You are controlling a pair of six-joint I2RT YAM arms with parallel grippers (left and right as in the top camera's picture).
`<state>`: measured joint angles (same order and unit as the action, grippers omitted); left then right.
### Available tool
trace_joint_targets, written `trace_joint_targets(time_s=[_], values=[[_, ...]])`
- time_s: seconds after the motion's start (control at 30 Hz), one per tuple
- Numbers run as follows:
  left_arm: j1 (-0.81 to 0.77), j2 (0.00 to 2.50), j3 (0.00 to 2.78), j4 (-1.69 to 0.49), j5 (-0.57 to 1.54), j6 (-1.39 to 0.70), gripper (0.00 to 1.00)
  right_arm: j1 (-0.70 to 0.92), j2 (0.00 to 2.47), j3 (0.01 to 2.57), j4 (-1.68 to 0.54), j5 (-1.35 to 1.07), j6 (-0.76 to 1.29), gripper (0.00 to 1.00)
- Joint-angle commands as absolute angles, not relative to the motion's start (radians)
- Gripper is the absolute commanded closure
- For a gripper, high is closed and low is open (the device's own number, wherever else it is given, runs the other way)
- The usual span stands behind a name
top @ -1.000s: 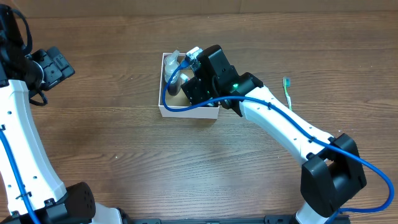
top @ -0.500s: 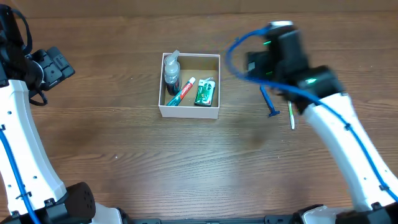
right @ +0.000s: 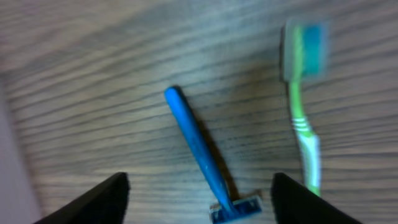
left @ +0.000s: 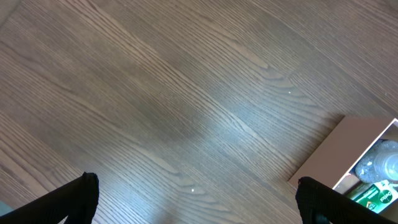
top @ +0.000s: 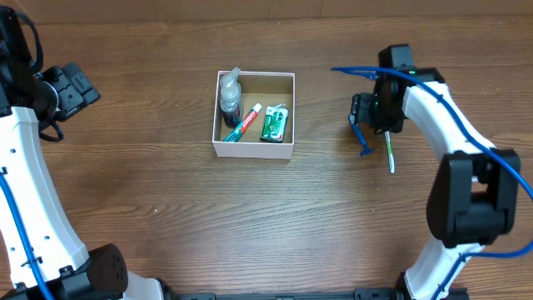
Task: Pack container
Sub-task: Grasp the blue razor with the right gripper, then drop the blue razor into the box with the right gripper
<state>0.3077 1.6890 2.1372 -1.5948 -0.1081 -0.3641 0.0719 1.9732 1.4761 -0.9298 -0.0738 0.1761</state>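
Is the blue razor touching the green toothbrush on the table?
Apart. The right wrist view shows a strip of bare table between the razor and the toothbrush along their whole visible length.

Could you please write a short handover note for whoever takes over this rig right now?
Left gripper: open, empty, over bare table left of the container.
Right gripper: open, empty, hovering above the blue razor.
Done: bottle, toothpaste tube and green packet lie in the container.
Left: blue razor and green toothbrush, lying apart on the table right of it.
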Motion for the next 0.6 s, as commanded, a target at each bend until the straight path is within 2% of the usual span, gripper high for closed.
trace_joint_targets(time_s=[0.0,0.1,0.2,0.27,0.33,0.47,0.57], values=[[0.309,1.691,2.142,-1.596,-0.107,-0.374,0.0,0.075,2.043,1.472,-0.93,-0.078,0.148,0.3],[0.309,1.691,2.142,-1.596,-0.107,-0.374,0.0,0.094,2.088,1.472,-0.939,-0.08,0.148,0.32],[0.309,1.691,2.142,-1.596,-0.107,-0.374,0.0,0.124,2.119,1.472,-0.928,-0.076,0.149,0.42],[0.309,1.691,2.142,-1.596,-0.107,-0.374,0.0,0.135,2.123,1.472,-0.915,-0.068,0.149,0.45],[0.309,1.691,2.142,-1.597,-0.107,-0.374,0.0,0.143,2.123,1.472,-0.911,-0.059,0.149,0.63],[0.309,1.691,2.142,-1.597,-0.107,-0.374,0.0,0.146,2.119,1.474,-0.956,0.021,0.184,0.82],[0.309,1.691,2.142,-1.596,-0.107,-0.374,0.0,0.146,2.082,1.491,-1.003,0.051,0.224,0.88]])
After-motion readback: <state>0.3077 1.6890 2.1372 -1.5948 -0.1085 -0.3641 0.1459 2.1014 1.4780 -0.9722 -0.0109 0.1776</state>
